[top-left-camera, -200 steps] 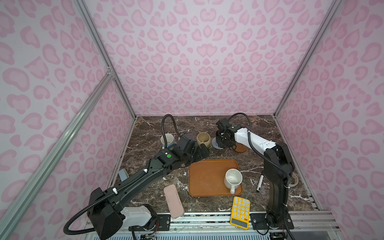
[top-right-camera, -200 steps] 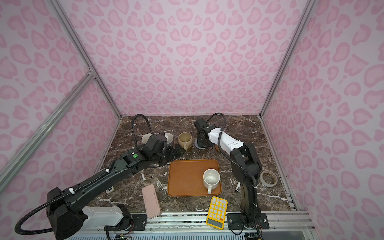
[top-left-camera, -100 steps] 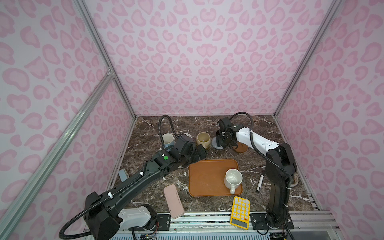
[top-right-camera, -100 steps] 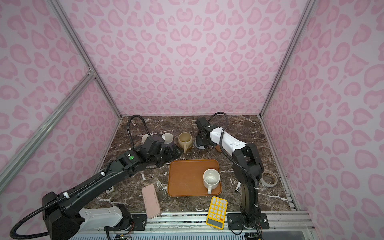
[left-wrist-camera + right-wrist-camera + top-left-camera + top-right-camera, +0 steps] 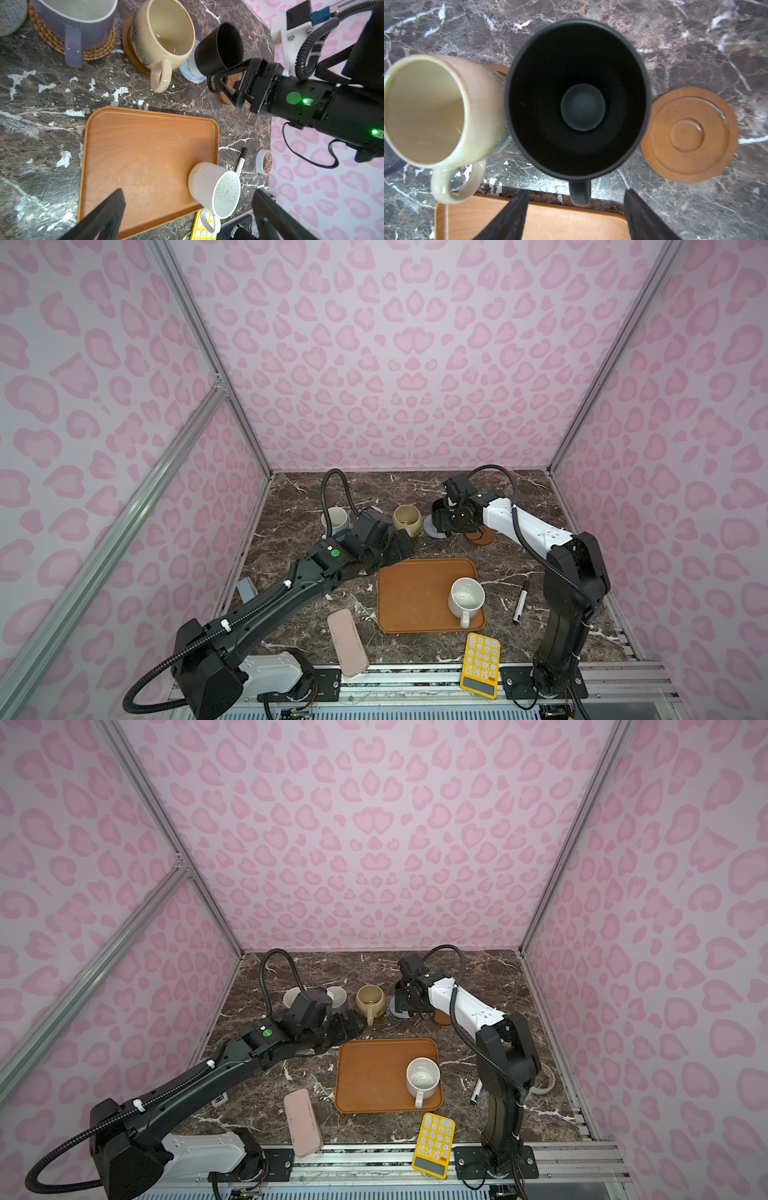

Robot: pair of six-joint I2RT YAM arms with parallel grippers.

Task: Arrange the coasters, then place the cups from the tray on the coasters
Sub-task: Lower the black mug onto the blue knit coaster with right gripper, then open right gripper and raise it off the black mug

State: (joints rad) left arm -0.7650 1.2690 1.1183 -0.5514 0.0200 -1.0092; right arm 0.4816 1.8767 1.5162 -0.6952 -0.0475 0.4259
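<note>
The black cup (image 5: 577,104) stands on the grey-blue coaster (image 5: 189,71), and its handle lies untouched between the spread fingers of my open right gripper (image 5: 575,194). Beside it a brown coaster (image 5: 689,135) lies bare. The cream-yellow cup (image 5: 407,519) sits on the other brown coaster, the lavender cup (image 5: 83,20) on the rattan coaster (image 5: 99,47), and the light blue cup (image 5: 334,520) stands furthest left. One speckled white cup (image 5: 466,599) is on the tray (image 5: 411,593). My left gripper (image 5: 401,549) hovers open and empty at the tray's far left corner.
A yellow calculator (image 5: 480,664) and a pink case (image 5: 347,643) lie at the front edge. A marker pen (image 5: 520,601) and a tape roll (image 5: 544,1079) lie right of the tray, by the right arm's base. Pink walls close in the left, back and right sides.
My right gripper's jaws have spread apart off the black cup's handle, and the cup stays on the grey-blue coaster. The left arm has shifted only slightly.
</note>
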